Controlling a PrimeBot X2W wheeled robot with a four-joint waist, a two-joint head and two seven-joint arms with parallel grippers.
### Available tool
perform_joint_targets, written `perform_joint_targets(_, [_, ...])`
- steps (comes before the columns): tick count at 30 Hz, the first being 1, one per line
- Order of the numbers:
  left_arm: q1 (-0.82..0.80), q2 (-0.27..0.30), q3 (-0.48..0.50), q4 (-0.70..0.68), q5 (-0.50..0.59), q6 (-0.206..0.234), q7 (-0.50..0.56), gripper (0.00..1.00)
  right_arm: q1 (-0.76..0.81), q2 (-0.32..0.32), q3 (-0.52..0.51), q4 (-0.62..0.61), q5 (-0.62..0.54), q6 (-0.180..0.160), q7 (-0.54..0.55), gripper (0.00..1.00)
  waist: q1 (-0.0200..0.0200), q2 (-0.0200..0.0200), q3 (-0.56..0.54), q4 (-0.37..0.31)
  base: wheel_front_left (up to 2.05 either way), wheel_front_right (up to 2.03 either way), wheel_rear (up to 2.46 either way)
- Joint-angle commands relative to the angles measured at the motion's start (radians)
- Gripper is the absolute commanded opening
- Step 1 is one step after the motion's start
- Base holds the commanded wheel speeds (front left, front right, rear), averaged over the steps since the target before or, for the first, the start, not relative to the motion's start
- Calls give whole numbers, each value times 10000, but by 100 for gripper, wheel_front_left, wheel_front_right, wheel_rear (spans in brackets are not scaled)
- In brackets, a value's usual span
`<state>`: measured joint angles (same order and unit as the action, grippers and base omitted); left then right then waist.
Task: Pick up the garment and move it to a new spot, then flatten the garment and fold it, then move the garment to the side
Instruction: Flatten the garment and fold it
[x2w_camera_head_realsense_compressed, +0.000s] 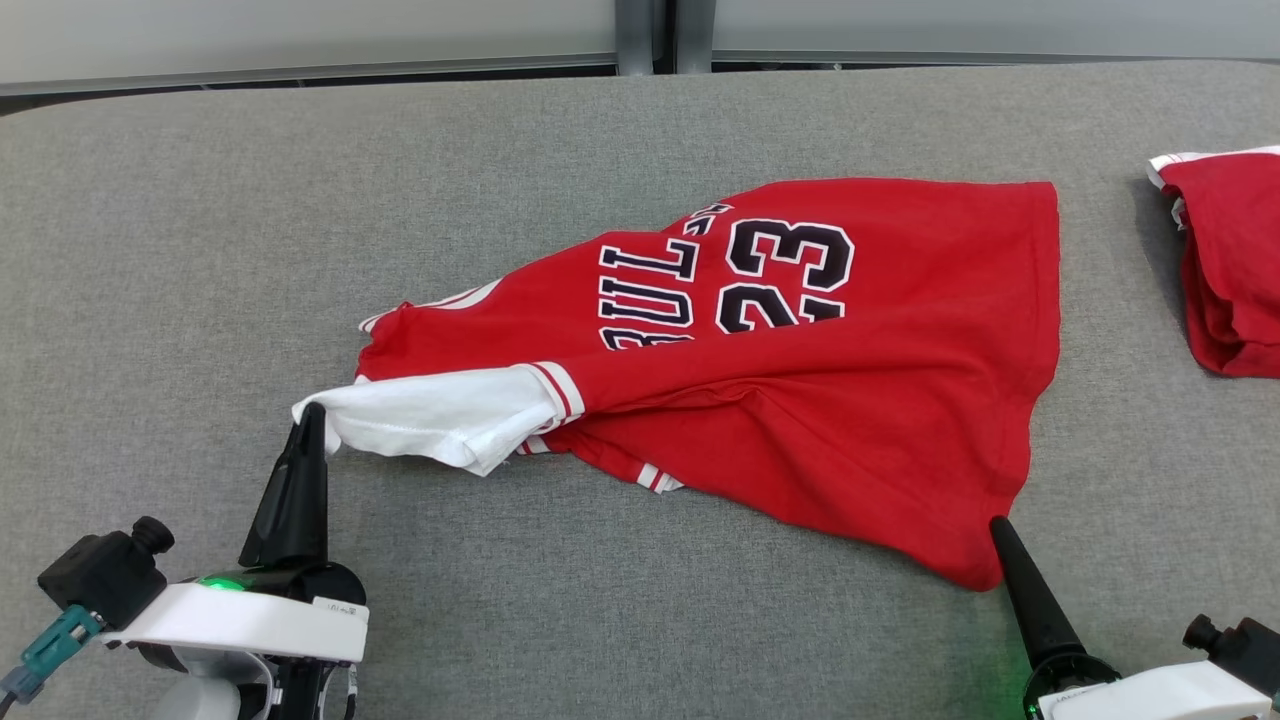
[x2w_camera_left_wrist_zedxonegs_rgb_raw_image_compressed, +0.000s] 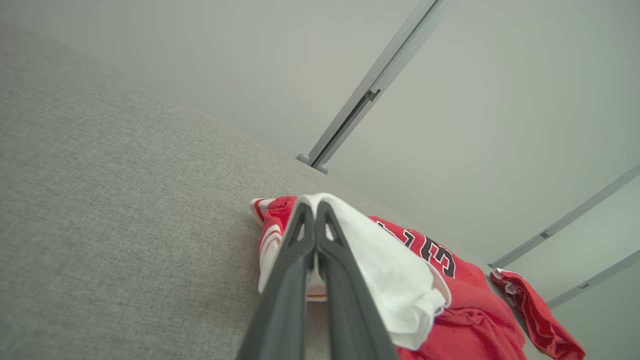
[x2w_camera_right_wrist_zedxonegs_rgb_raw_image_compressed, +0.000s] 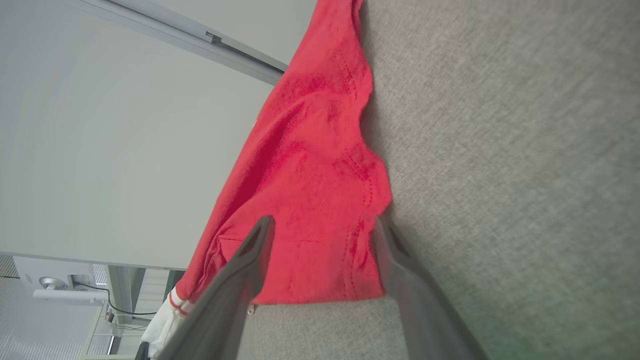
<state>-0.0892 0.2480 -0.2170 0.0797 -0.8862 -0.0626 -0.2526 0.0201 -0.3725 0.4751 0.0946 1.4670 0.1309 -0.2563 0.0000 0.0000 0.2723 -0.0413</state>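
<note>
Left gripper (x2w_camera_head_realsense_compressed: 312, 412) squeezed tight on white sleeve (x2w_camera_head_realsense_compressed: 430, 415) of red shirt (x2w_camera_head_realsense_compressed: 820, 400). Right gripper (x2w_camera_right_wrist_zedxonegs_rgb_raw_image_compressed: 322, 227) spread wide, shirt's bottom corner between fingers. Shirt lies crumpled on grey table (x2w_camera_head_realsense_compressed: 600, 120).

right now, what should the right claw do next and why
Probably close the right claw: it stands open astride the hem corner of the red jersey, while the left claw is shut on the white sleeve.

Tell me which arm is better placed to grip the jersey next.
Right, probably: the right fingers stand open around a hem corner of the jersey. The left fingers are shut on the white sleeve.
</note>
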Motion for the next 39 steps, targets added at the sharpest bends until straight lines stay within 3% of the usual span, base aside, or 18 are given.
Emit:
perform_joint_targets(1, [-71, 52, 42, -14, 63, 53, -24, 0, -59, -126, 71, -7, 164, -6, -23, 100, 0, 0, -2, 9, 0, 0, 0])
perform_joint_targets(3, [-65, 53, 43, -20, 73, 71, -28, 0, -108, -196, 163, 17, 270, -6, -16, 98, 0, 0, 7, 17, 0, 0, 0])
perform_joint_targets(6, [-100, 61, 44, -35, 71, 89, -31, 0, -192, -267, 256, 63, 369, -6, -20, 64, 0, 0, 38, 29, 0, 0, 0])
perform_joint_targets(8, [-131, 62, 40, -47, 64, 82, -32, 0, -188, -294, 276, 99, 417, -6, -33, 50, 0, 0, 70, 36, 0, 0, 0])
perform_joint_targets(12, [-170, 68, -21, -58, 71, 80, -3, 0, -202, -430, 327, 121, 807, -6, 233, 47, 0, 0, 150, 32, 0, 0, 0])
perform_joint_targets(15, [-199, 60, -59, -40, 89, 81, 4, 0, -211, -668, 271, 111, 1094, -6, 641, 61, 0, 0, 192, 44, 0, 0, 0])
perform_joint_targets(16, [-206, 57, -77, -25, 95, 79, 9, 0, -210, -737, 241, 102, 1161, -6, 738, 55, 0, 0, 197, 50, 0, 0, 0])
perform_joint_targets(17, [-206, 57, -77, -25, 95, 79, 9, 0, -210, -737, 241, 102, 1161, -6, 738, 55, 0, 0, 197, 50, 0, 0, 0])
perform_joint_targets(18, [-236, 64, -93, 5, 96, 72, 13, 0, -196, -845, 197, 108, 1294, -6, 949, 40, 0, 0, 197, 62, 0, 0, 0])
perform_joint_targets(20, [-248, 70, -96, 14, 95, 72, 13, 0, -200, -879, 169, 108, 1299, -6, 1021, 35, 0, 0, 203, 67, 0, 0, 0])
perform_joint_targets(21, [-254, 67, -97, 23, 90, 69, 12, 0, -199, -898, 143, 104, 1320, -6, 1057, 21, 0, 0, 207, 74, 0, 0, 0])
perform_joint_targets(22, [-253, 65, -103, 29, 91, 66, 10, 0, -192, -919, 100, 96, 1338, -6, 1103, 0, 0, 0, 214, 83, 0, 0, 0])
perform_joint_targets(37, [-286, 20, -42, 199, 39, -64, -47, 0, 498, -1099, -362, -389, 1943, -5, 2108, 3, 0, 0, 148, 142, 0, 0, 0])
perform_joint_targets(38, [-260, 13, -38, 207, 34, -79, -52, 0, 564, -1125, -419, -442, 2029, -5, 2216, 100, 0, 0, 122, 137, 0, 0, 0])
perform_joint_targets(39, [-218, 6, -14, 215, 35, -83, -44, 0, 691, -1243, -550, -522, 2133, -5, 2475, 100, 0, 0, 90, 129, 0, 0, 0])
